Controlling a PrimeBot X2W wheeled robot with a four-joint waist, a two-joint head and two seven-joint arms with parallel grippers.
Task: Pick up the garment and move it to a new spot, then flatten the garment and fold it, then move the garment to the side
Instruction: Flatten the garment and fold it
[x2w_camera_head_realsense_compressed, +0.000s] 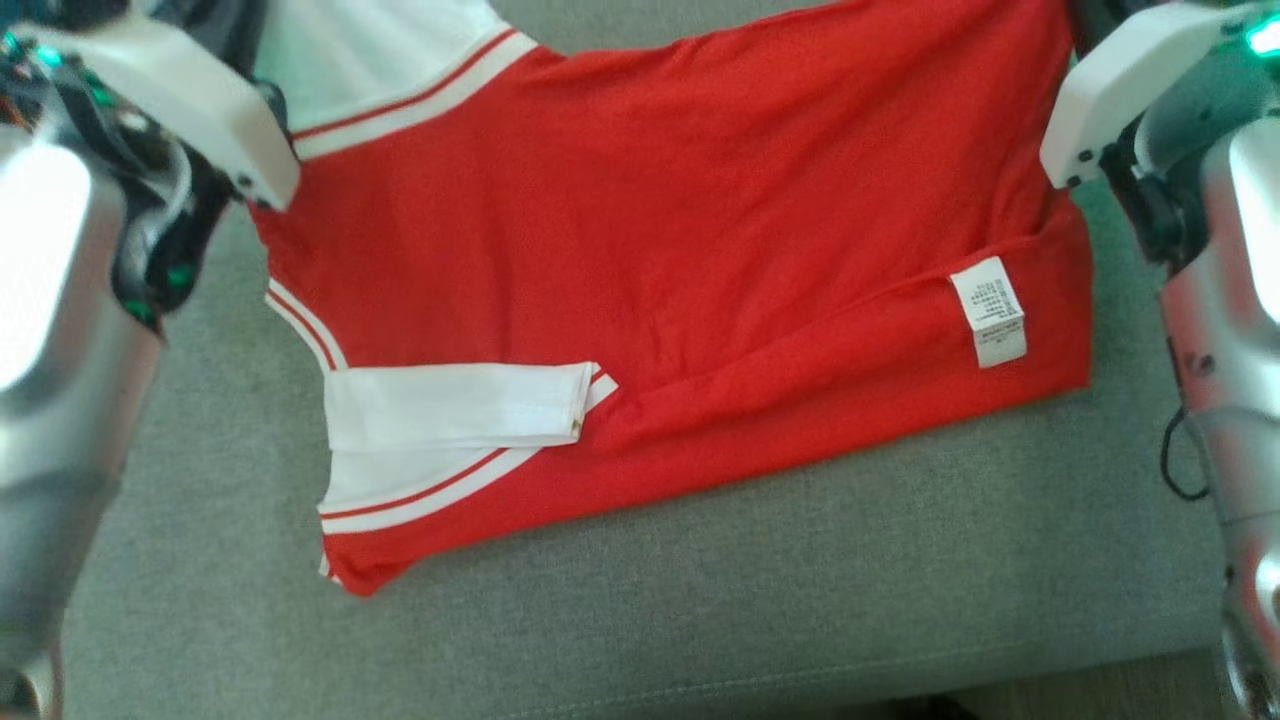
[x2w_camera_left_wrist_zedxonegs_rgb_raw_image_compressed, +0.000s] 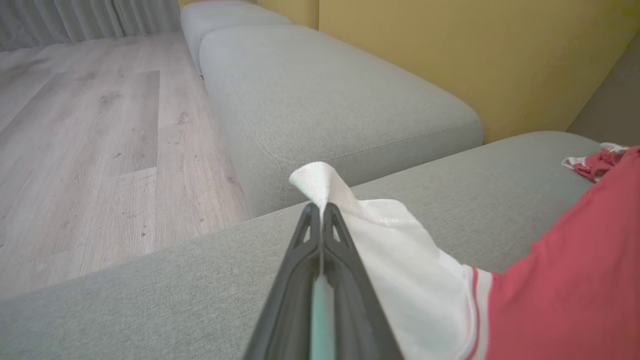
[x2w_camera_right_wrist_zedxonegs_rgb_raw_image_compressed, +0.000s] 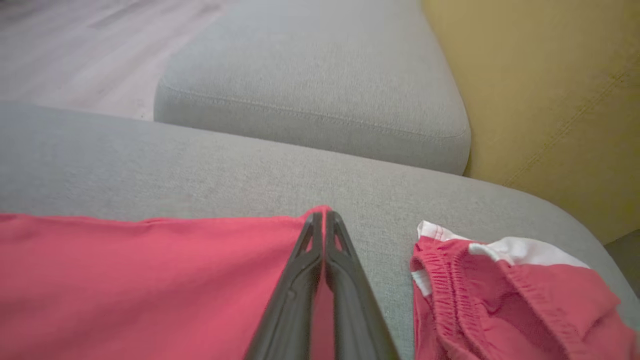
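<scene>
left end effector (x2w_camera_left_wrist_zedxonegs_rgb_raw_image_compressed: 320, 209) grips garment (x2w_camera_head_realsense_compressed: 650, 250) sleeve — right end effector (x2w_camera_right_wrist_zedxonegs_rgb_raw_image_compressed: 325, 216) grips edge

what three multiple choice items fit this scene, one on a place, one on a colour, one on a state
1. Where on the shirt is the label?
A near its right edge
B on the collar
C at its middle

2. What colour is the cloth in the left end effector?
A red
B white
C yellow

3. How is the right end effector?
A wide open
B half open, empty
C shut on the shirt

Key: 1 A, the head view shows the label by the right edge. 2 B, the white sleeve pokes out past the closed fingertips. 3 C, its fingers meet with the red edge pinched between them.
</scene>
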